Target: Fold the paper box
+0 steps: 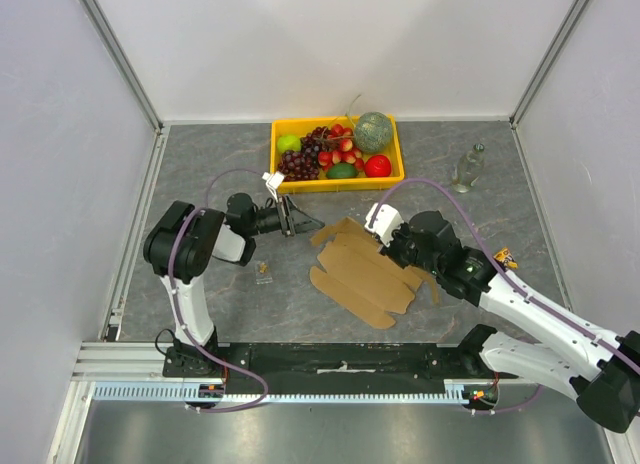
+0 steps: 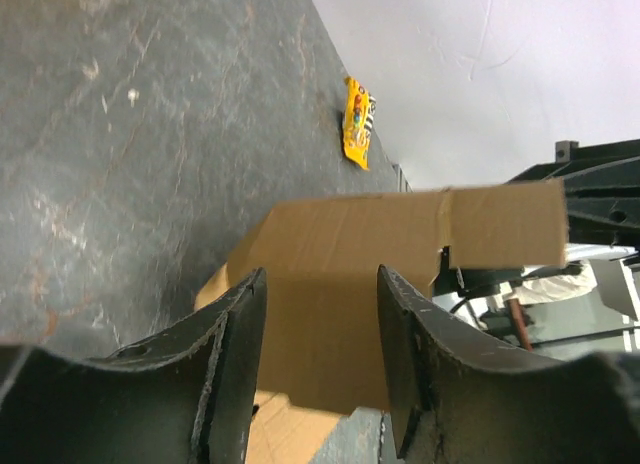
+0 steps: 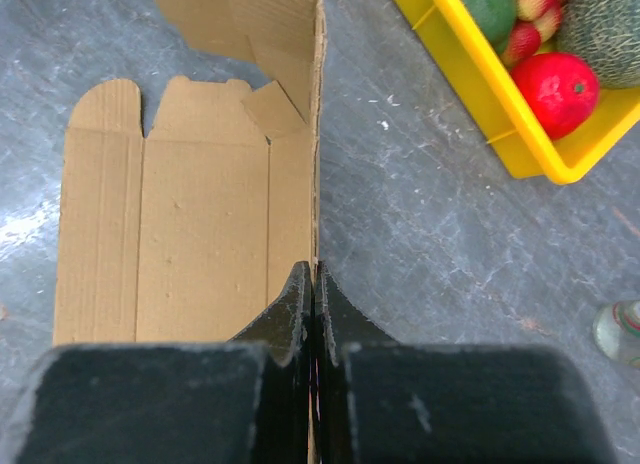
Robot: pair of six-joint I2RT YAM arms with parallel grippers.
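Standing next to this rig right now. The paper box (image 1: 365, 274), really just a flat brown die-cut sheet of corrugated cardboard, is lying on the grey desk (image 1: 220, 164) between the two arms, with one side panel tipped up on edge.

The right end effector (image 3: 313, 276) has its fingers pressed together. That upright panel runs straight out from its tips, so it looks to me like it's clamped on the panel's near end. From there the rest of the sheet lies flat off to its left, and its long axis points the same way as the fingers.

The left end effector (image 2: 320, 276) has its fingers apart with nothing between them. The raised cardboard is dead ahead of it, just past the tips, and I don't see it touching. So the right arm is the one on the box and the left is close but short of it. My guess is the next bit depends on the left one going straight forward onto that standing flap.

As for writing, the cardboard is plain. A small yellow snack packet (image 2: 358, 122) further ahead of the left end effector has print on it, but it's too blurry to read. The yellow plastic crate of fruit (image 1: 350, 185) has no label I can see.
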